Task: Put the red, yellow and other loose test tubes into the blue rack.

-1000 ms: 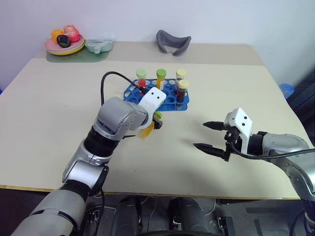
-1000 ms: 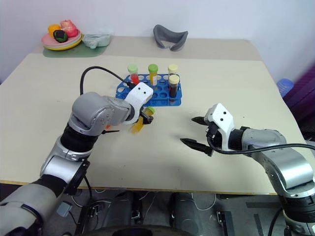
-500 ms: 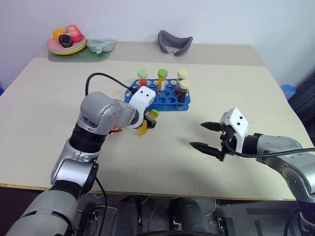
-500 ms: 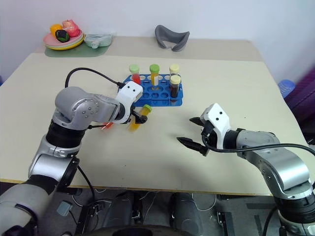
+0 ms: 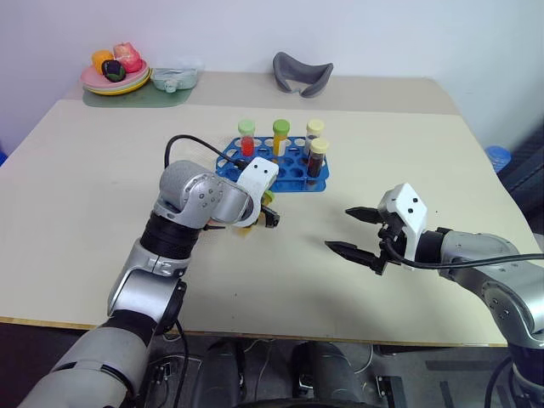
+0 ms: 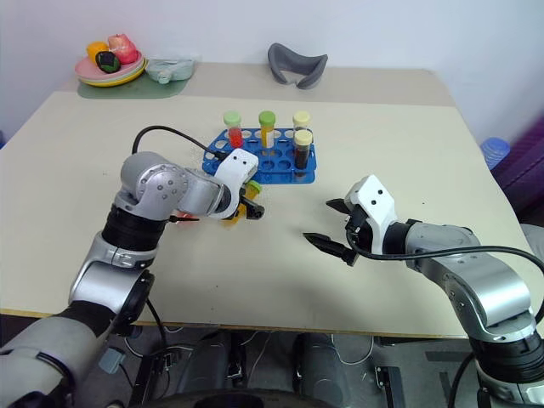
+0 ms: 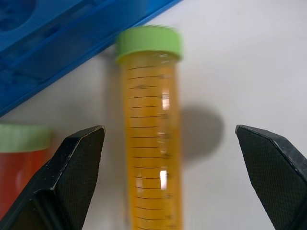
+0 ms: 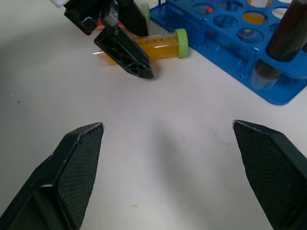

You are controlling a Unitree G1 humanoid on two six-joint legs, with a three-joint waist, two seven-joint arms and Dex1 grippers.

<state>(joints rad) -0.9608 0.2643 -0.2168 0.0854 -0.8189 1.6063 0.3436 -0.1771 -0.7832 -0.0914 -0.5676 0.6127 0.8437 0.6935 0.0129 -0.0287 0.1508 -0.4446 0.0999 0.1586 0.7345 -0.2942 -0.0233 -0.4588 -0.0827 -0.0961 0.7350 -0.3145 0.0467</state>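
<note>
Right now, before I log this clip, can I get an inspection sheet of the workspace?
Surface: beige table, bare in front.
Job's things: blue rack holds four upright capped tubes; yellow tube and red tube lie flat beside it.
Clutter: fruit plate, grey curved object at the far edge.
Grippers: left gripper open, straddling the yellow tube; right gripper open, empty.
Cables: black cable on left arm.
Surroundings: pale wall.
</note>
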